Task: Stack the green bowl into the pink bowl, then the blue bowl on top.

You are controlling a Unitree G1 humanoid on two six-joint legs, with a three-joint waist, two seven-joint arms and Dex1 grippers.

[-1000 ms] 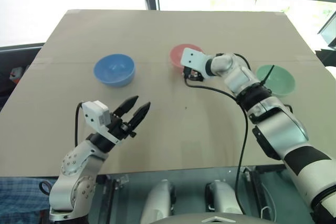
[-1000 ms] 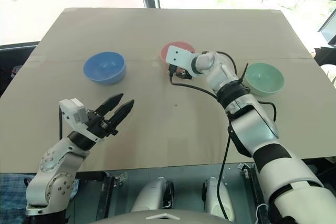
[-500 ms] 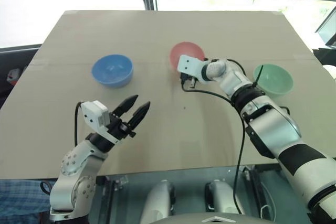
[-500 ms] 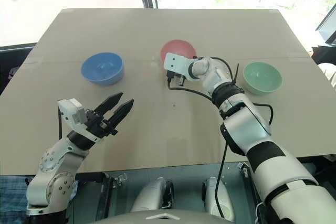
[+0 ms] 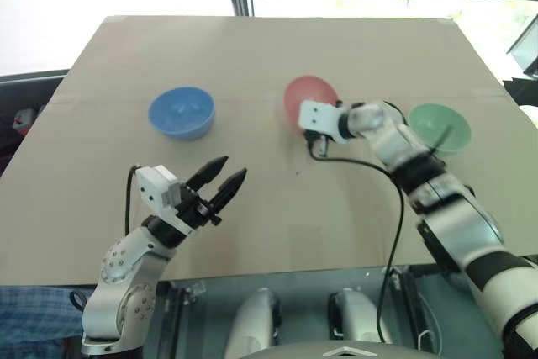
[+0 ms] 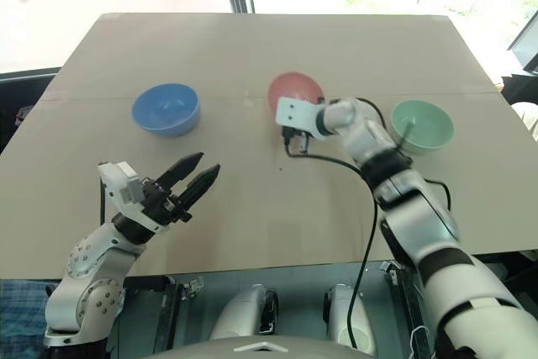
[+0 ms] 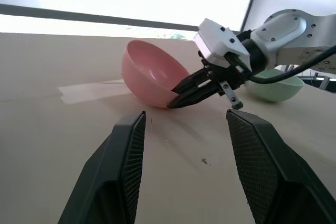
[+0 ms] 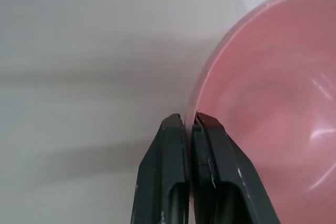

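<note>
You find no readable text, label, brand, number or sign on anything in these views.

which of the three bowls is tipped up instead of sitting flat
The pink bowl: the right gripper pinches its rim and it tilts. The blue bowl and green bowl sit flat.

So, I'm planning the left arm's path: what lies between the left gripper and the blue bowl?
Nothing: in the left eye view, only bare table lies between the open left gripper and the blue bowl.
</note>
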